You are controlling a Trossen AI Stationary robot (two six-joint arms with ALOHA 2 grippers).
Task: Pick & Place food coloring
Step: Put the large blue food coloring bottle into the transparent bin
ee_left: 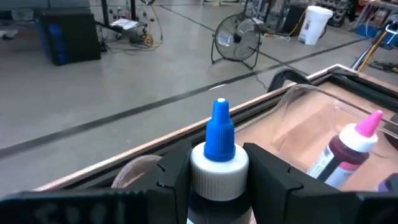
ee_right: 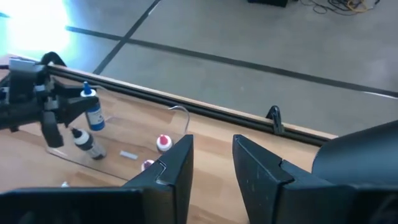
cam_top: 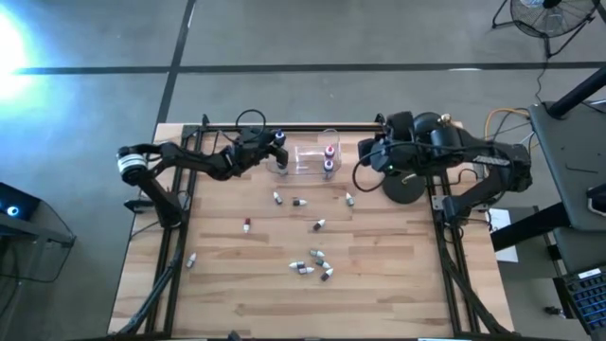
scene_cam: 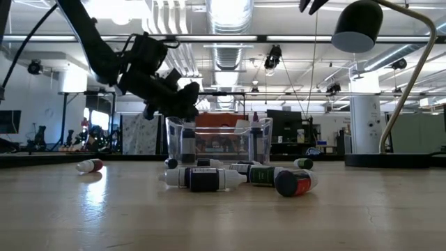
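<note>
My left gripper (cam_top: 278,152) is shut on a food coloring bottle (ee_left: 219,142) with a blue tip and white collar, held upright at the left end of the clear plastic box (cam_top: 309,161). From the right wrist view that bottle (ee_right: 93,113) hangs just over the box's end, next to a dark white-capped bottle (ee_right: 84,143). One pink-tipped and one purple-tipped bottle (cam_top: 329,158) stand at the box's right end. Several loose bottles (cam_top: 312,263) lie scattered on the wood in front. My right gripper (cam_top: 365,157) waits just right of the box, fingers (ee_right: 177,165) slightly apart and holding nothing.
A black rail (cam_top: 284,127) runs along the table's far edge behind the box. A lone bottle (cam_top: 190,259) lies near the left edge and a red-capped one (cam_top: 248,224) left of centre. A black round lamp base (cam_top: 405,182) sits under the right arm.
</note>
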